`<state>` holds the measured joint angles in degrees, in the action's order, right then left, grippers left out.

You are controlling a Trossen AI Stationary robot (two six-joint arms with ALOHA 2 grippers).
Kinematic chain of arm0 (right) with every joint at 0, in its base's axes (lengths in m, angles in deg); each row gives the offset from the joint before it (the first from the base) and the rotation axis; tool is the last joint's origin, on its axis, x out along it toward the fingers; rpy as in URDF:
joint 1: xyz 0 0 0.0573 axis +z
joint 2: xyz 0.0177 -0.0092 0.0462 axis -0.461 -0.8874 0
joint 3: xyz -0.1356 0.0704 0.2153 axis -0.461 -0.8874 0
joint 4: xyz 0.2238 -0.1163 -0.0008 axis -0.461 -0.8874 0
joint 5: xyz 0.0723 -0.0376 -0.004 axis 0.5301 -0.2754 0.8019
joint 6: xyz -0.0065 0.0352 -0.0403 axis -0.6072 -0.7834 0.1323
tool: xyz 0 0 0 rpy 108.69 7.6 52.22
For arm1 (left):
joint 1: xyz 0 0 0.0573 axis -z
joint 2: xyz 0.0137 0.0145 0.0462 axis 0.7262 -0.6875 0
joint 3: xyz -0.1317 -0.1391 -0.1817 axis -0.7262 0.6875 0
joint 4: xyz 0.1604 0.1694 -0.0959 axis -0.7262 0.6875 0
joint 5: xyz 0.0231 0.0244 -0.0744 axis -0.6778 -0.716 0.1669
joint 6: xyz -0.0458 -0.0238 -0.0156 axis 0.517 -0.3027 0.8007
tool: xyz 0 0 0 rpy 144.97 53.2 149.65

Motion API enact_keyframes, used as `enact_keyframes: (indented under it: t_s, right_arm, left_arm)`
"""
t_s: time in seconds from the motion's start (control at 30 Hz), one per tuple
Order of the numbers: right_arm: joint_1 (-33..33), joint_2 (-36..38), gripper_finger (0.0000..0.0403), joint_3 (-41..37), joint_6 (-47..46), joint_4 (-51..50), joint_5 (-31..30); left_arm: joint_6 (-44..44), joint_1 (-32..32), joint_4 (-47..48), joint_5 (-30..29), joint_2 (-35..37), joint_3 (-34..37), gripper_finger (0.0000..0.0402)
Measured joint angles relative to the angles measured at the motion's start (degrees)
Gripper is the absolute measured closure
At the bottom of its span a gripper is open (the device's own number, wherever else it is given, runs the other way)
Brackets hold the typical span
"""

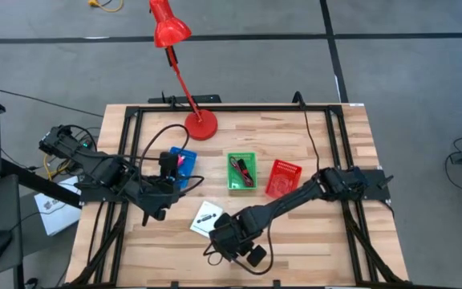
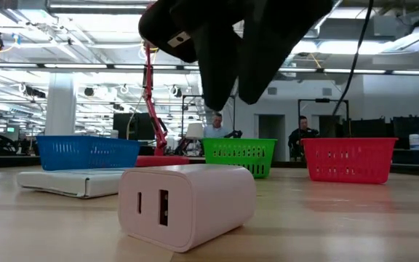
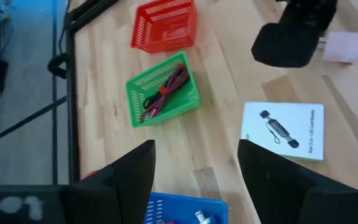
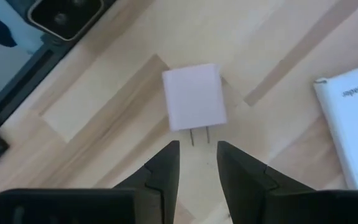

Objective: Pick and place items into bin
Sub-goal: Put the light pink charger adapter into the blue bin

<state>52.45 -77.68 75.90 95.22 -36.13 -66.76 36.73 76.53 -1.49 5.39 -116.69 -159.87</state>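
hovering right hand [image 4: 197, 171] faces charger [image 4: 193, 96] prongs (unseen low).

Red desk lamp [image 1: 184, 76] at table's far edge — two people [image 2: 217, 125] beyond

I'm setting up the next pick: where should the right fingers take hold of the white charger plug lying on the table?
Grip the white charger across its two wider flat sides, coming straight down from above. It lies flat on the wooden table with its prongs pointing toward the right gripper, which hovers only slightly open just short of it. The blocky body gives parallel faces; the thin prongs would probably slip.
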Motion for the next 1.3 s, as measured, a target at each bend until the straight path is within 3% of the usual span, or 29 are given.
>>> enact_keyframes:
  t_s: [0.37,0.77,0.9,1.3]
  right_arm:
    - [0.00,0.04,0.0300,2.19,0.87,0.36,-7.69]
    - [-0.14,0.09,0.0300,3.15,-3.84,-0.14,-7.29]
    - [-0.39,0.09,0.0294,3.15,-9.11,1.62,-2.73]
    - [2.32,0.07,0.0146,3.15,-4.80,4.82,-2.84]
  left_arm:
    - [-0.36,0.00,0.00,0.53,0.00,0.00,0.0182]
    - [-1.35,0.00,0.00,0.53,0.00,0.00,0.0182]
    - [-2.62,0.00,0.00,0.55,0.00,0.00,0.0182]
    - [-3.05,0.00,0.00,0.55,0.00,0.00,0.0182]
